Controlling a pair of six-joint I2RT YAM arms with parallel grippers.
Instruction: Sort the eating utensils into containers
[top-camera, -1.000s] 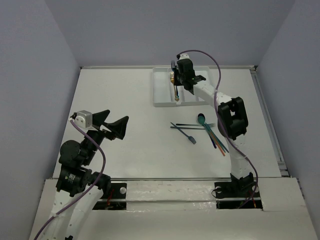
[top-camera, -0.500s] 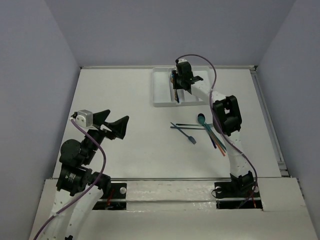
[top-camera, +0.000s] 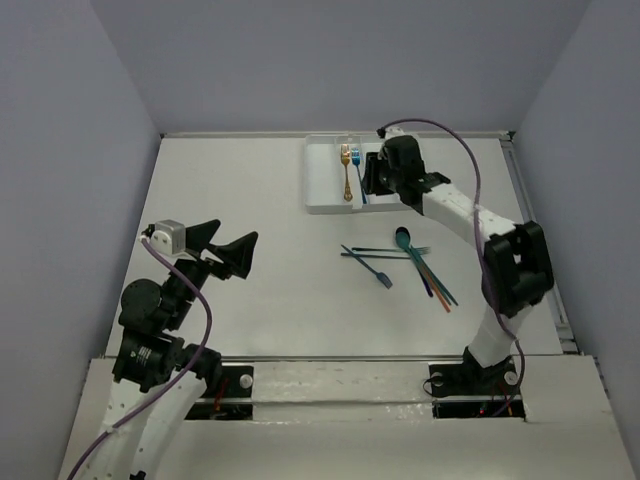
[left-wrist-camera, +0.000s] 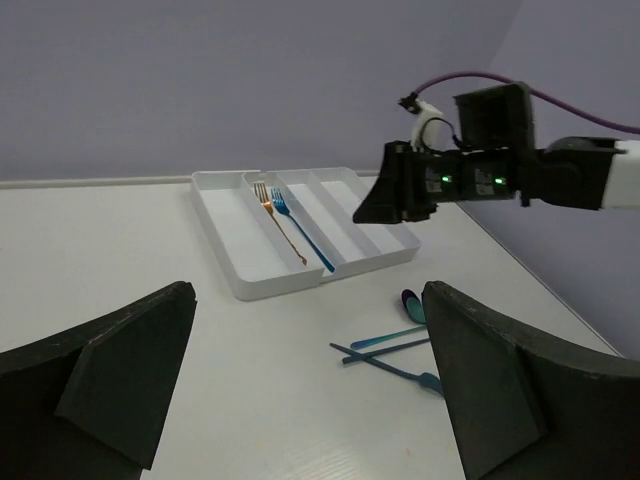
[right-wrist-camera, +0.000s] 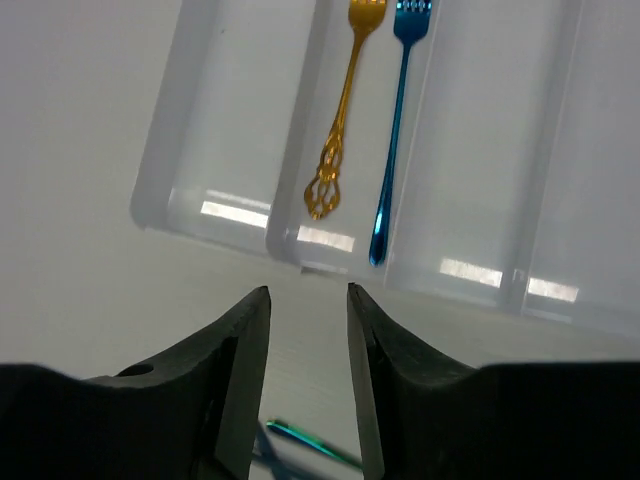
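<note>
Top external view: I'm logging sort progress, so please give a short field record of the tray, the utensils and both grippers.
tray: white tray, on the far part of the table
in tray: gold fork and blue fork, side by side in one compartment
loose on table: teal spoon and crossed thin utensils
left gripper: open, empty, away from the utensils
right gripper: slightly open, empty, above the tray's near edge

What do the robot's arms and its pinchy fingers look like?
The left arm and right arm are white tubes with black joints, each trailing a purple cable. The left gripper has wide black wedge fingers; the right gripper is black, with tiny green lights.
</note>
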